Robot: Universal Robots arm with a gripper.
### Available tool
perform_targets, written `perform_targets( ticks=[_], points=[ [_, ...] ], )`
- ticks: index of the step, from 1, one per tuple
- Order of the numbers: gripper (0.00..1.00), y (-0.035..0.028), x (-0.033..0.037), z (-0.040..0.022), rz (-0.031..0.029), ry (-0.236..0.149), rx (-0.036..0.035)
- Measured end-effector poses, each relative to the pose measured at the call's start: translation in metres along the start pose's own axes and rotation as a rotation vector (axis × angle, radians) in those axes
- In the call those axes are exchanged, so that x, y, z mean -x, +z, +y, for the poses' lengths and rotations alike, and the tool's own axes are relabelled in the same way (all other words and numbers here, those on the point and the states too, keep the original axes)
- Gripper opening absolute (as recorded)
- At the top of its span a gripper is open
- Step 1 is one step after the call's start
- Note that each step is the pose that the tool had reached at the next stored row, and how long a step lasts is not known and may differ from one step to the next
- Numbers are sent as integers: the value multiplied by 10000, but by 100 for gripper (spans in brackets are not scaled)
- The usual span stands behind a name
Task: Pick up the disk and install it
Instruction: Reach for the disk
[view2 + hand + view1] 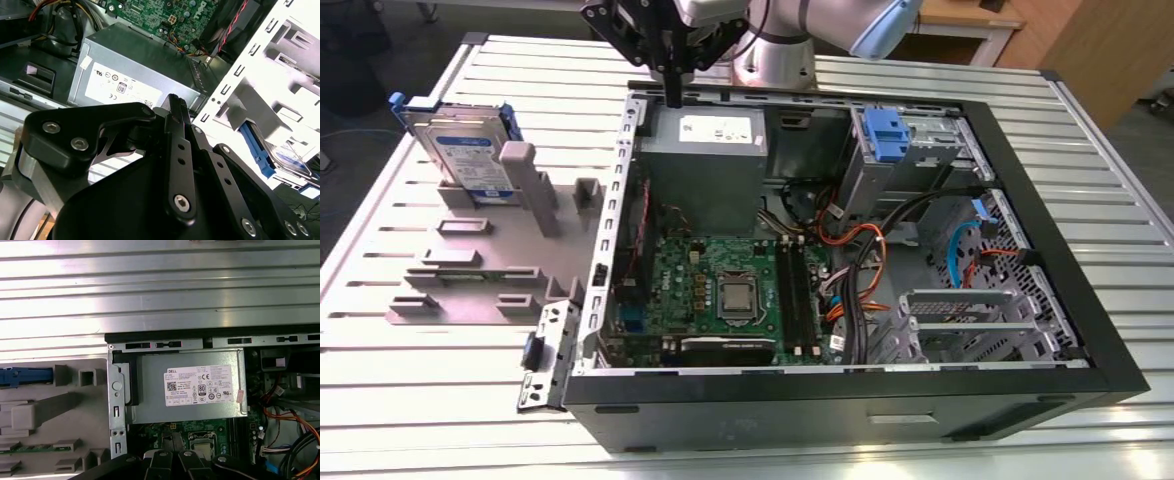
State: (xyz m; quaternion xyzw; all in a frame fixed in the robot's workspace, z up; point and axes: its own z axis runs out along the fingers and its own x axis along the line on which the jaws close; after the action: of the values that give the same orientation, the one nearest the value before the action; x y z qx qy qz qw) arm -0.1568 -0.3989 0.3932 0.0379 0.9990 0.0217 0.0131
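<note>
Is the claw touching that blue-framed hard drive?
Apart. In the exterior view the gripper hangs over the computer case; the disk stands in the grey holder off to the exterior view's left.

The disk [460, 150] is silvery metal with a glossy label, framed in blue plastic. The table [427, 400] is ribbed, shiny metal (glaring in places); the grey box [704, 165] looks matt metal.

1. Looks like a robotics lab bench to me: a slotted aluminium table [427, 390] with a robot arm [781, 45] standing at 12 o'clock.
2. Opened-up PC tower [854, 398] in the middle, grey parts fixture [467, 300] at 9 o'clock.
3. Wooden furniture [1101, 50] at 2 o'clock.
</note>
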Motion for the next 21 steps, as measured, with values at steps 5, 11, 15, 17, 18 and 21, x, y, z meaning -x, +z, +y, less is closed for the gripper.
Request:
perform_targets(
  ticks=[5, 11, 15, 17, 18, 21],
  points=[
    [11, 0, -13, -1, 0, 0, 0],
    [11, -1, -40, -3, 0, 0, 0],
    [11, -1, -58, -4, 0, 0, 0],
    [11, -2, -67, -5, 0, 0, 1],
    [11, -2, -72, -5, 0, 1, 0],
    [11, -2, -86, -6, 0, 0, 0]
  ],
)
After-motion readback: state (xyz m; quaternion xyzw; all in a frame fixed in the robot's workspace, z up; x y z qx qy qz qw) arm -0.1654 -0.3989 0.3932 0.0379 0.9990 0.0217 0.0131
